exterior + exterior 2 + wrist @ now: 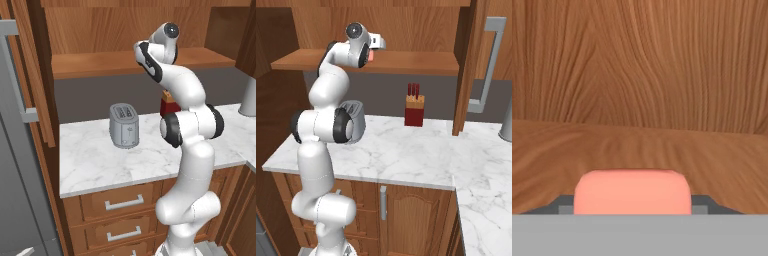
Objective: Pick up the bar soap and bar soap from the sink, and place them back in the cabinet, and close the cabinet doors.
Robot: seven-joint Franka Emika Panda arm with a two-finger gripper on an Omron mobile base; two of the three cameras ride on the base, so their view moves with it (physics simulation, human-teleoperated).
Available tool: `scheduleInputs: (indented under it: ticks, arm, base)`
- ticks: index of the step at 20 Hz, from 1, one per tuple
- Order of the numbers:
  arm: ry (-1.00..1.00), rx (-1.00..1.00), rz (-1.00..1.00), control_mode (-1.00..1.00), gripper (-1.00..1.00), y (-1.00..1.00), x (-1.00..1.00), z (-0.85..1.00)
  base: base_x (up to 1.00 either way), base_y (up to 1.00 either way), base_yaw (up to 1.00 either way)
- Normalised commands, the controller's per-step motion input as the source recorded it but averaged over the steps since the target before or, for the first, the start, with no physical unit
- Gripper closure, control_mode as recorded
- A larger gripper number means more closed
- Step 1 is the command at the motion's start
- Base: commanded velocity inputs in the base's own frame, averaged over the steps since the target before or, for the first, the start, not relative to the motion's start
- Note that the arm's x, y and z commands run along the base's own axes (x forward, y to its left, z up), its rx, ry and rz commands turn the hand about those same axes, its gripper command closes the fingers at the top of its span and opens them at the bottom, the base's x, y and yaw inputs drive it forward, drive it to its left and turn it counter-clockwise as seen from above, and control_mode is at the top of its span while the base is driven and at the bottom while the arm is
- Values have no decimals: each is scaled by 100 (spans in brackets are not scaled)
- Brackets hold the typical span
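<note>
Right base view has the arm reared tall, its gripper (374,51) reaching level into the cabinet (406,22) above the plank shelf (421,62). Toaster (124,125) and knife block (414,111) stand on the bench (406,150) below. Bar soap (632,192) sits clamped between the gripper's fingertips.

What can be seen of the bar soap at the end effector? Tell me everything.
The bar soap is a small, flat, salmon-pink block with rounded corners and a smooth, matte look. It sits between the fingers of the end effector, raised to the wooden cabinet shelf, facing the cabinet's back panel. Whether it touches the shelf cannot be told.
</note>
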Motion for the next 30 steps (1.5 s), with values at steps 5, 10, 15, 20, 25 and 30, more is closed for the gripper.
scheduleInputs:
  ticks: [5,10,15,20,25,30]
  arm:
    - [0,0,0,-100,-100,0,0,0]
    - [0,0,0,-100,-100,0,0,0]
    - [-1,0,0,-100,-100,0,-2,0]
    - [-3,0,0,-100,-100,0,-13,0]
    - [-6,0,0,-100,-100,0,-29,0]
    - [-14,0,0,-100,-100,0,-31,-10]
  base:
    - [0,0,0]
    - [0,0,0]
    - [0,0,0]
    - [0,0,0]
    - [0,0,0]
    - [0,0,0]
